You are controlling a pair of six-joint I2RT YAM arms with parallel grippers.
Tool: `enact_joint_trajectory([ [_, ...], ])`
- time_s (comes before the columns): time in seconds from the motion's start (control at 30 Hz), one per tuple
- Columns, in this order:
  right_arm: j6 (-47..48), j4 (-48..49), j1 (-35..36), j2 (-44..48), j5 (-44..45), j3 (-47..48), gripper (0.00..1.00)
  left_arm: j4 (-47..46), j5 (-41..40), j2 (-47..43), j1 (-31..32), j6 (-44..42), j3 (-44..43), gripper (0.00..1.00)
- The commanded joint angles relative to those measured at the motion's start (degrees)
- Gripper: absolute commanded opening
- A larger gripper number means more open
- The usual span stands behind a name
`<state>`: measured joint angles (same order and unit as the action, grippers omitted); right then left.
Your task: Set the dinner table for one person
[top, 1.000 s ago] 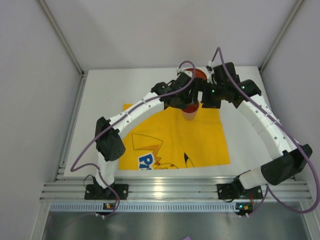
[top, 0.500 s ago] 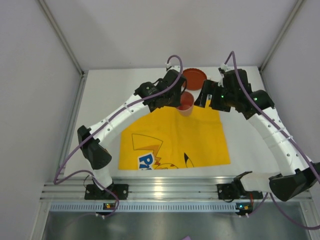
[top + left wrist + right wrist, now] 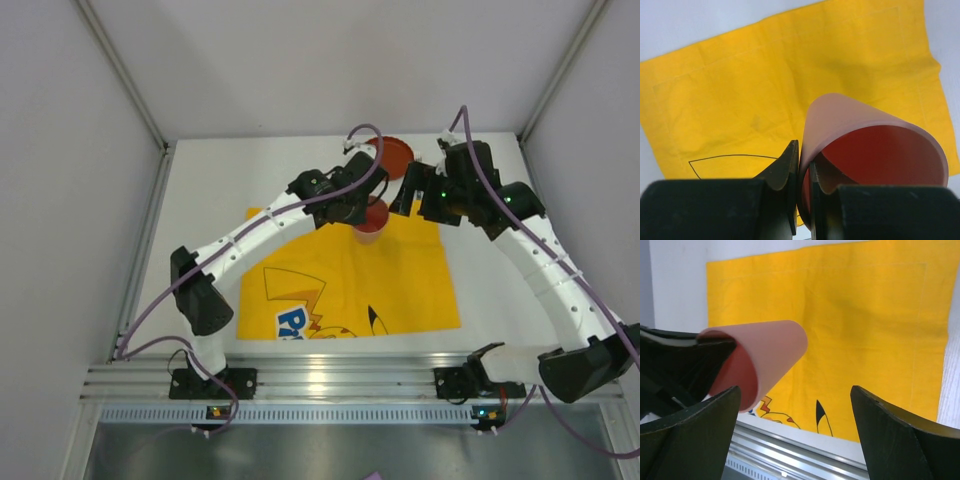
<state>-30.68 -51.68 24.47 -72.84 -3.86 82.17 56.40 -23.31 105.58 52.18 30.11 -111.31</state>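
A red cup with a pale pink outside (image 3: 371,222) hangs over the far edge of the yellow cartoon-print mat (image 3: 345,280) on the white dinner table (image 3: 200,200). My left gripper (image 3: 362,208) is shut on the cup's rim: in the left wrist view one finger is outside and one inside the cup (image 3: 870,150). My right gripper (image 3: 412,196) is open and empty just right of the cup; its wrist view shows the cup (image 3: 760,357) held up at the left, above the mat (image 3: 865,325). A red plate (image 3: 393,155) lies at the table's far edge.
White walls with metal rails close in the table on the left, right and back. A silver rail (image 3: 340,380) runs along the near edge by the arm bases. The left arm's cable loops above the plate.
The left gripper with the cup has shifted slightly left and nearer, over the mat's far edge. The right arm, which rose and swung out a second ago, has barely moved since.
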Motion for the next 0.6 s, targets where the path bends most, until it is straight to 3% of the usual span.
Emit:
enact_joint_trajectory([
  [0.0,-1.5,4.1,-0.1,3.1,-1.9,1.0,0.92,0.0,-1.3,0.6,1.0,0.2,-1.5,0.0],
  [0.4,-1.1,6.1,0.5,-1.1,-0.7,-7.6,0.86,0.0,1.8,2.9,1.1,1.0,-7.8,0.0],
  [0.5,-0.6,5.9,0.8,-3.7,0.8,-7.4,0.68,-0.3,2.8,3.5,1.6,0.9,-8.8,0.0],
  [0.53,-0.5,5.8,0.8,-4.3,1.0,-6.9,0.51,-0.5,2.9,3.8,1.9,1.0,-9.0,0.0],
  [0.57,-0.4,5.0,0.8,-4.9,1.8,-6.2,0.44,-0.5,3.0,4.0,2.1,0.9,-9.0,0.0],
])
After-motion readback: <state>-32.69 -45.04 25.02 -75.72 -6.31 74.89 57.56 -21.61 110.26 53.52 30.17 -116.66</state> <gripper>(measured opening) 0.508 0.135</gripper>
